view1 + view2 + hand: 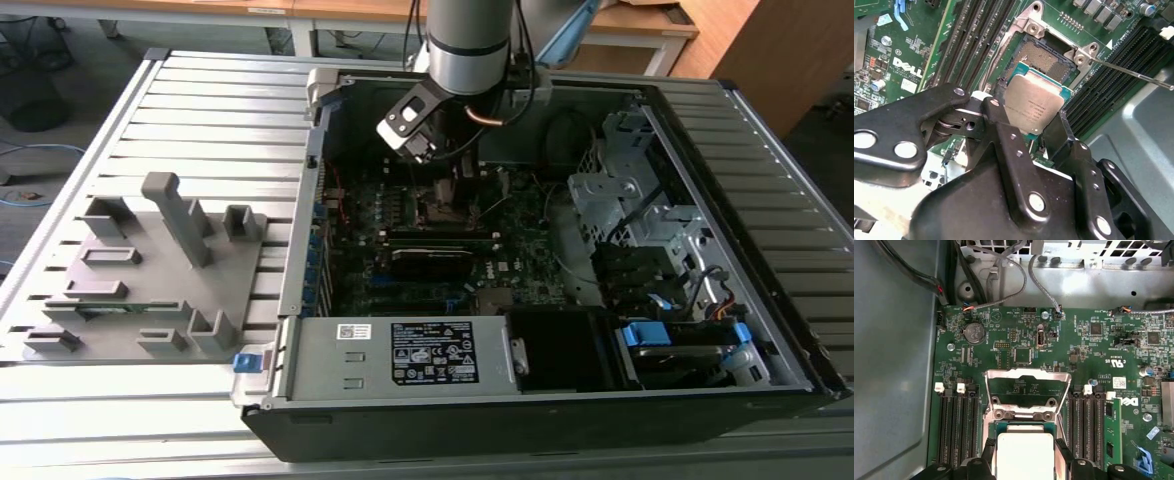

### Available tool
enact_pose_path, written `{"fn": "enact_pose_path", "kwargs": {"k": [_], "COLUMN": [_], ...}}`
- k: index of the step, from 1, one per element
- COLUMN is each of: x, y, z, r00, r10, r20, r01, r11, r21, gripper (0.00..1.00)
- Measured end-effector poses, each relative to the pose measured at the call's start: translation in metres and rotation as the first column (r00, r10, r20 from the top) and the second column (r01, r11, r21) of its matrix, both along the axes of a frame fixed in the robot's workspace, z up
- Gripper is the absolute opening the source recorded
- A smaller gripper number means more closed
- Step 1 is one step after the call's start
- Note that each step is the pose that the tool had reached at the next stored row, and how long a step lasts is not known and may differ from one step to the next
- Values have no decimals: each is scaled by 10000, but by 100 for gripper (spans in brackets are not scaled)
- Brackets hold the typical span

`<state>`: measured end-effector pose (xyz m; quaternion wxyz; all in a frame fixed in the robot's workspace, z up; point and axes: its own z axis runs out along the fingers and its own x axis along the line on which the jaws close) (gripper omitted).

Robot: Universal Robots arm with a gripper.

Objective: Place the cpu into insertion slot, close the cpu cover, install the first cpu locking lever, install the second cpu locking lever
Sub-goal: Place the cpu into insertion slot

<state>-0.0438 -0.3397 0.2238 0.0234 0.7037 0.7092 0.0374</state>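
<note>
Square cpu (1035,102) between the fingers (1000,126) of the black tool (1028,117), just beside the empty insertion slot (1046,57)

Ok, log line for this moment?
step: cpu placement | gripper: shut on cpu | cpu: above slot, not seated | cover: open

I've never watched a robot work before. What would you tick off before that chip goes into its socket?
1. The cpu is clamped between the jaws by two opposite edges: ok.
2. The insertion slot is bare, with nothing lying in it: ok.
3. The cpu cover is swung up, off the slot: ok.
4. One locking lever is released and sticks out past the slot: ok.
5. The cpu is level and square with the slot: cannot tell.
</note>
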Motion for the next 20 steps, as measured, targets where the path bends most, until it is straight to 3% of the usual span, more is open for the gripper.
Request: {"fn": "enact_pose_path", "kwargs": {"k": [8,20], "x": [-2,-27], "y": [0,0], "z": [-18,-111], "r00": [10000,10000], "r10": [-2,5], "r20": [1,-1], "r01": [2,-5], "r11": [10000,10000], "r21": [0,1], "gripper": [54,54]}}
